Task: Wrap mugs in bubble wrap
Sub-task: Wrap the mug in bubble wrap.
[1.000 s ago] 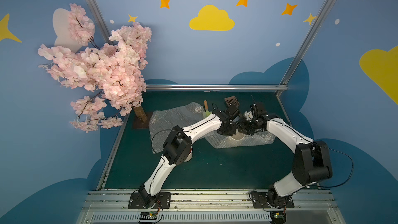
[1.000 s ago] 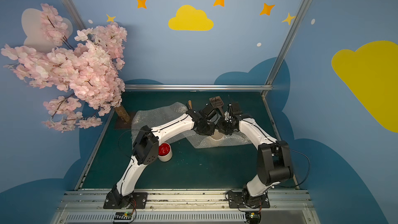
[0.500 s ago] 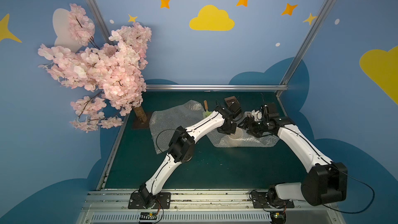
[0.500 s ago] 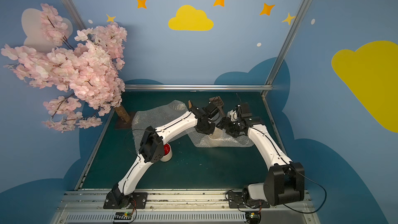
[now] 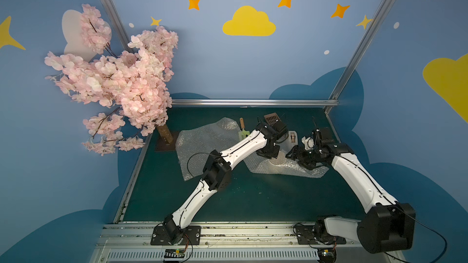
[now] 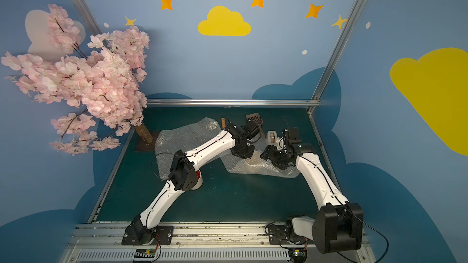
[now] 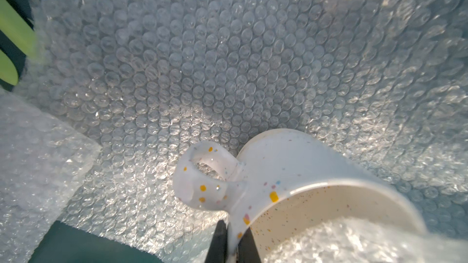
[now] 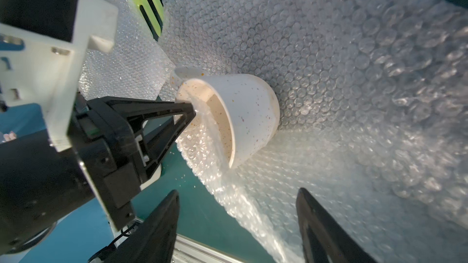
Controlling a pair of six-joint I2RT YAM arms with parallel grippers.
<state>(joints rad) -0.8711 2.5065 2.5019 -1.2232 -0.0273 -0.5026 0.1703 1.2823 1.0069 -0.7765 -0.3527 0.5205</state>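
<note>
On the table (image 5: 253,198) lie two sheets of wrap: the left sheet (image 5: 202,142) lying loose, the right sheet (image 5: 291,169) under the cream mug (image 7: 304,168). The step in hand looks like the first fold: a flap of that sheet is drawn over the rim and hangs inside the mug, which otherwise looks empty. The left gripper (image 7: 231,239) pinches the rim beside the handle, steadying it. The right gripper (image 8: 238,192) hangs spread and empty near the sheet's loose edge; next it likely must take that edge and carry it round the mug. The red mug (image 6: 200,182) waits unwrapped by the left arm's elbow, its inside mostly hidden.
</note>
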